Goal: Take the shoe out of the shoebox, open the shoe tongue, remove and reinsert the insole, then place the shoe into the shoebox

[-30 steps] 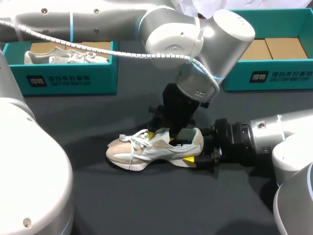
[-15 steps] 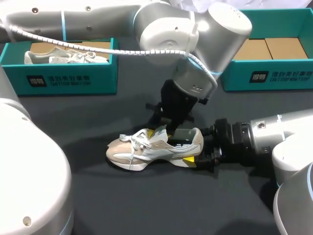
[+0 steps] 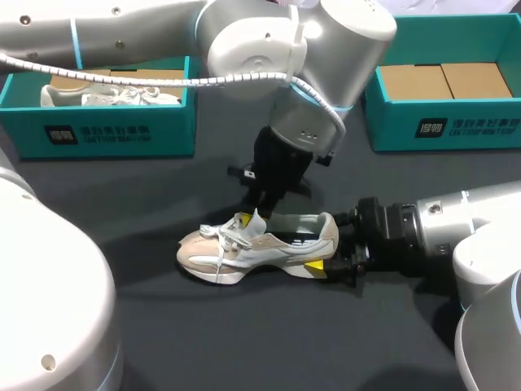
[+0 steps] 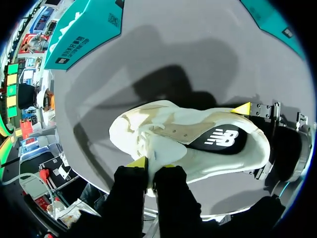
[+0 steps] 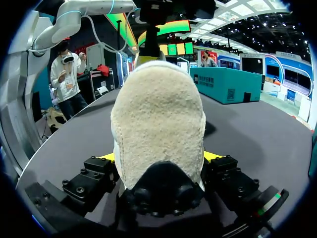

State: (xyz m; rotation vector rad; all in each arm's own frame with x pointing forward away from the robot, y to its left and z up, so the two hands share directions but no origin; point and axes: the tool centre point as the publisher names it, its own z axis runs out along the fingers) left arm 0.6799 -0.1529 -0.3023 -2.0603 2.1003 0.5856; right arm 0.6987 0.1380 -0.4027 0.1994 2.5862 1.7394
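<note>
A beige and white shoe (image 3: pixel 256 244) lies on its sole in the middle of the dark table, toe toward the left. My left gripper (image 3: pixel 251 215) comes down from above and is shut on the shoe's tongue (image 4: pixel 159 148), its yellow fingertips (image 4: pixel 139 162) pinched close together on it. The dark insole (image 4: pixel 221 139) shows inside the shoe's opening. My right gripper (image 3: pixel 324 249) reaches in low from the right, and its fingers clamp the heel (image 5: pixel 157 119) from both sides. One of its yellow fingertips (image 3: pixel 313 265) shows on the near side.
A teal shoebox (image 3: pixel 106 130) at the back left holds another white shoe (image 3: pixel 110 94). A second teal shoebox (image 3: pixel 444 122) at the back right holds brown cardboard. Bare dark table lies in front of the shoe.
My left gripper has risen out of the shoe's opening, shifted left toward the laces and closed on the tongue. The right gripper and the shoe have stayed put.
</note>
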